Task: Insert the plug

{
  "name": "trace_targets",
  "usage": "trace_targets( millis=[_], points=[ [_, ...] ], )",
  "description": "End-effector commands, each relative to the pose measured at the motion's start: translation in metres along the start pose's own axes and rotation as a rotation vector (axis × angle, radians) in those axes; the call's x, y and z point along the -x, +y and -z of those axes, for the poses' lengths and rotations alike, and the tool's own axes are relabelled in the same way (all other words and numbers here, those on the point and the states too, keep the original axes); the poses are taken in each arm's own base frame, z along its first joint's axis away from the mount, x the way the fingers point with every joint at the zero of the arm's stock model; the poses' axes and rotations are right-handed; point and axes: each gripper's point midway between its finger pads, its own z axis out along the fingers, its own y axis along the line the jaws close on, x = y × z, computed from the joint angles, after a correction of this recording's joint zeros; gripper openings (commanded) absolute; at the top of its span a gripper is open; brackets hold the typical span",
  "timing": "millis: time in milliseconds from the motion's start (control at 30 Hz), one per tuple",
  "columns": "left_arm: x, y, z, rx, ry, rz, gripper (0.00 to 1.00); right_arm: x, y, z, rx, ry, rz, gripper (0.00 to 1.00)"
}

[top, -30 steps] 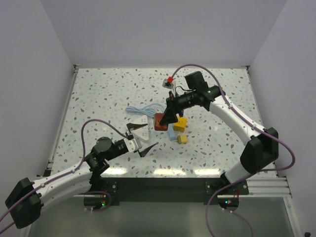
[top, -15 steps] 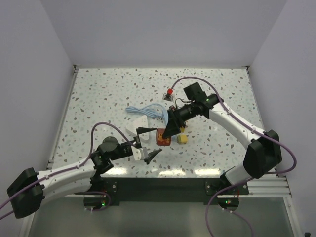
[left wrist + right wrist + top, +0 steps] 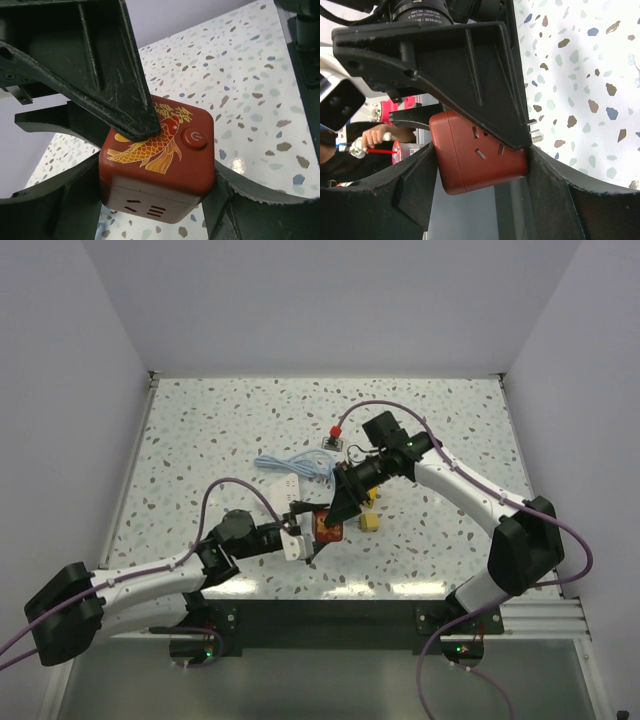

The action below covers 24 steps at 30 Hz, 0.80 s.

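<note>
Gripping from two sides: both arms meet on the red cube socket (image 3: 328, 529) over the near part of the speckled table (image 3: 200, 440).

The right gripper (image 3: 338, 512) comes in from the far right and pinches the cube between its fingers (image 3: 415, 185), a slotted face showing between them. The left gripper (image 3: 308, 540) reaches from the near left, and its fingers (image 3: 260, 192) lie against two opposite sides of the cube, below the carp picture and round power button. The cube is held well above the table. A yellow block (image 3: 370, 523) lies below it on the right. The white plug block (image 3: 284, 490) and its pale blue cable (image 3: 290, 462) lie just beyond the left gripper. Bare tabletop stretches to the left, the far side and the right, up to the walls.
</note>
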Motion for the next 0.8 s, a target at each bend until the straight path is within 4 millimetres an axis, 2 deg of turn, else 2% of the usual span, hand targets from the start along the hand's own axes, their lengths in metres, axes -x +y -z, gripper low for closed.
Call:
trace_targets(
  millis=[0,33,133,167,267,333,367,500,533,600,667,733,767],
  points=[
    [0.025,0.008,-0.01,-0.006,-0.072,-0.02,0.56,0.01,0.014,0.001,0.062,-0.021,0.046,0.01],
    [0.023,0.005,-0.011,-0.02,-0.066,-0.007,0.45,0.01,0.013,0.001,0.056,-0.021,0.043,0.03],
    [0.023,0.003,-0.014,-0.035,-0.064,0.018,0.1,0.01,0.011,0.002,0.033,-0.027,0.049,0.18],
    [0.021,0.002,-0.015,-0.036,-0.063,0.021,0.08,0.01,0.01,0.002,0.024,-0.031,0.057,0.3],
    [0.017,0.003,-0.015,-0.012,-0.064,0.051,0.01,0.013,0.0,0.003,-0.051,-0.059,0.036,0.43],
    [0.012,0.009,-0.016,0.032,-0.045,0.089,0.0,0.018,-0.009,0.004,-0.114,-0.09,0.03,0.51],
    [0.011,0.01,-0.016,0.039,-0.042,0.102,0.0,0.019,-0.011,0.005,-0.133,-0.101,0.03,0.61],
    [0.001,0.014,-0.016,0.089,-0.012,0.159,0.0,0.03,-0.026,0.017,-0.221,-0.187,0.029,0.73],
    [-0.002,0.016,-0.016,0.103,-0.005,0.166,0.0,0.031,-0.031,0.019,-0.233,-0.212,0.024,0.84],
    [-0.006,0.017,-0.016,0.116,0.009,0.19,0.0,0.036,-0.036,0.03,-0.268,-0.27,0.024,0.88],
    [-0.008,0.02,-0.016,0.128,0.009,0.206,0.0,0.037,-0.046,0.032,-0.311,-0.299,0.018,0.89],
    [-0.009,0.024,-0.018,0.14,0.009,0.247,0.0,0.036,-0.056,0.038,-0.387,-0.313,-0.001,0.97],
    [-0.011,0.026,-0.02,0.146,0.018,0.265,0.0,0.037,-0.057,0.039,-0.4,-0.323,0.005,0.98]
  ],
)
